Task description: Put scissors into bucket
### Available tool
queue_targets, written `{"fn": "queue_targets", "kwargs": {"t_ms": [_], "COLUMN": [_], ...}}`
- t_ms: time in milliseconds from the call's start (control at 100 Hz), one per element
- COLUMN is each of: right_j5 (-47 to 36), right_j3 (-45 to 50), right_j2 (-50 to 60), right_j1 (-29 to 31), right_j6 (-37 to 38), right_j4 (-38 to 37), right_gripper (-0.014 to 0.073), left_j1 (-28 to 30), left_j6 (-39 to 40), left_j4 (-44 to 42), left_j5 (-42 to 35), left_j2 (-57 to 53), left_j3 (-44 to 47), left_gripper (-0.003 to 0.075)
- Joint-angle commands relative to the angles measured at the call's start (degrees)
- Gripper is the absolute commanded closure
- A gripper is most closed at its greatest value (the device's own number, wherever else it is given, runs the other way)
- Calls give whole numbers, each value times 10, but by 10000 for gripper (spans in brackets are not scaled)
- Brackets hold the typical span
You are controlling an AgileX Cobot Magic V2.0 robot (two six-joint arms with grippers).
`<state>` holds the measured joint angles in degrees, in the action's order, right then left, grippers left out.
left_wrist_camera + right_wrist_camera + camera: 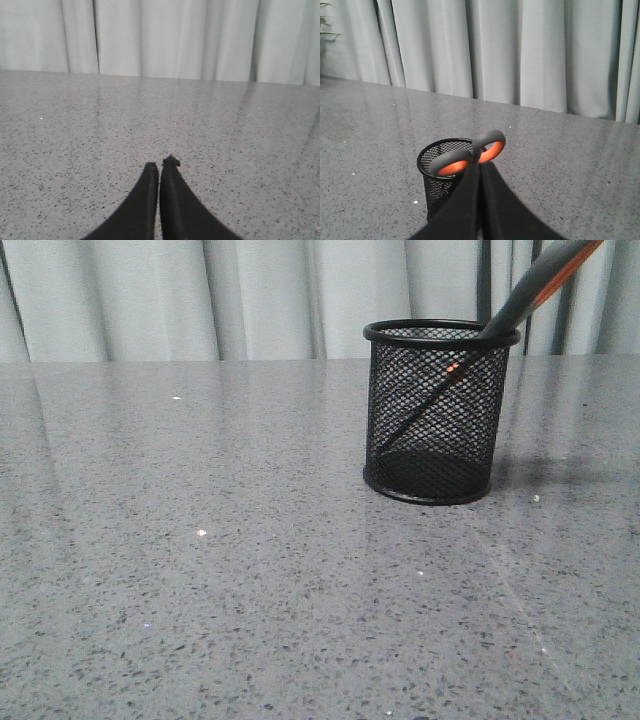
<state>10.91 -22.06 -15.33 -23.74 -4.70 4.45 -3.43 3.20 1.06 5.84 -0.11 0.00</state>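
The black wire-mesh bucket (437, 440) stands on the grey table, right of centre. The scissors (520, 302) lean inside it, blades down toward its lower left. The orange pivot dot shows through the mesh and the handles stick out over the right rim, past the frame's top. In the right wrist view, the grey, orange-lined handle loops of the scissors (451, 162) sit at the tips of my right gripper (480, 164). It is shut on them above the bucket (431, 176). My left gripper (161, 163) is shut and empty over bare table.
The speckled grey table (200, 570) stretches wide to the left and front of the bucket. Pale curtains (260, 300) hang behind its far edge. A plant leaf (326, 20) shows in a corner of the right wrist view.
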Motion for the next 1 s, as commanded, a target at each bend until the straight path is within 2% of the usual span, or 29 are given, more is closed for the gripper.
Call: {"fn": "queue_targets", "kwargs": {"t_ms": [0, 510, 680, 820, 990], "right_j5": [-41, -42, -109, -114, -116], "right_j3": [-14, -4, 45, 96, 175], "right_j2": [-3, -3, 1, 27, 94], "right_j1": [3, 9, 92, 162, 189], "right_j6": [-1, -1, -1, -1, -1], "right_j4": [3, -7, -4, -2, -2], "right_gripper": [645, 645, 645, 645, 645], "left_j1": [1, 1, 1, 1, 1], "left_j6": [4, 4, 4, 4, 4], "left_j4": [3, 3, 3, 3, 3], "left_j5": [-41, -41, -41, -41, -41], "left_j2": [-17, -17, -17, -17, -17], "left_j3": [23, 23, 23, 23, 23], "left_gripper": [740, 740, 740, 740, 740]}}
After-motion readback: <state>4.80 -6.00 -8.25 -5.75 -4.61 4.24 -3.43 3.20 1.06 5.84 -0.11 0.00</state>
